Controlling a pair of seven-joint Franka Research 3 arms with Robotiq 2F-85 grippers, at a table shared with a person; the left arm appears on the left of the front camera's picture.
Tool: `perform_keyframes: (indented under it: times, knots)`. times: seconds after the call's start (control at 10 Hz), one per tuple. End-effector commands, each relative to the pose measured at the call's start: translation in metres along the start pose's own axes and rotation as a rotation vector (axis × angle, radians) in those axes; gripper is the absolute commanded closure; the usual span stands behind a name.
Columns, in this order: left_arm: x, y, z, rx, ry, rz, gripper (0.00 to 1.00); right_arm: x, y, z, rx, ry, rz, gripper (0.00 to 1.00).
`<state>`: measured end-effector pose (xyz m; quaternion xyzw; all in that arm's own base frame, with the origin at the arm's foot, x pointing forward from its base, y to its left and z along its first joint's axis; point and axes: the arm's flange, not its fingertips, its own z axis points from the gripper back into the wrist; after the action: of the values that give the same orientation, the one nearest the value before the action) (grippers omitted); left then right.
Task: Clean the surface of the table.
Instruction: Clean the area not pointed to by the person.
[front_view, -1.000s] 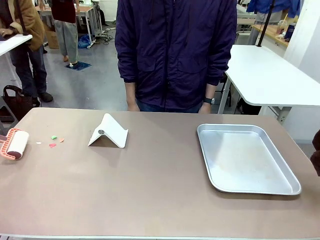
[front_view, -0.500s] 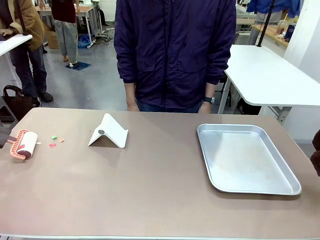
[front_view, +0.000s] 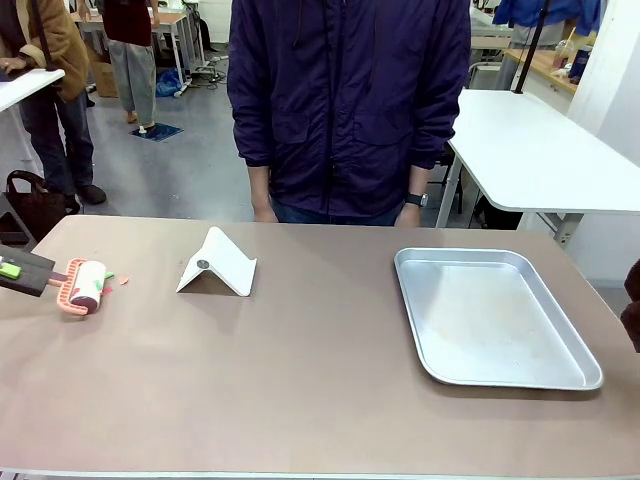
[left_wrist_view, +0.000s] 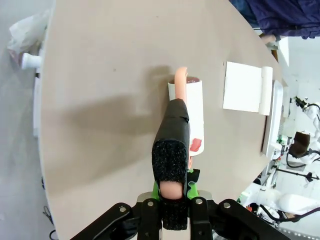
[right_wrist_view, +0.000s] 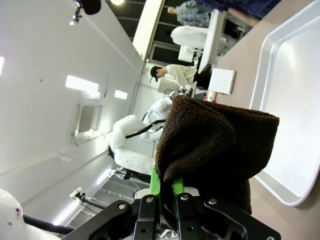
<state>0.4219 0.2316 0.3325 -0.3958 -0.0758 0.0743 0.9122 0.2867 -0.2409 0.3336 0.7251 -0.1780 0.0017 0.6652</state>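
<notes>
Tabletop: large rectangular tan-brown matte tabletop with a thin pale edge, spanning the front view.
Handling: probably heavy, rigid and smooth. It is not for grasping; tools should press flat on its top.
Right gripper: clamped on a dark brown terry cloth.
Left gripper: closed on the handle of a salmon-framed white lint roller, at the tabletop's left.
Debris: small coloured scraps just beside the roller.
Farther: silver metal tray, white folded stand, person in a dark jacket.
</notes>
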Motion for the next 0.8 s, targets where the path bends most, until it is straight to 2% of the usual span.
perform_keyframes:
  times: [0.0,0.4,0.7]
  knots:
    - [-0.014,0.002,-0.042,0.039,0.097,0.008,0.80,0.003,0.006,-0.003,-0.010,0.005,-0.005,0.89]
    - [-0.026,-0.026,-0.078,0.005,0.161,-0.035,0.80,0.003,0.006,-0.003,-0.010,0.005,-0.005,0.89]
    - [-0.027,-0.038,-0.072,-0.138,0.147,-0.068,0.80,0.003,0.006,-0.003,-0.010,0.005,-0.005,0.89]
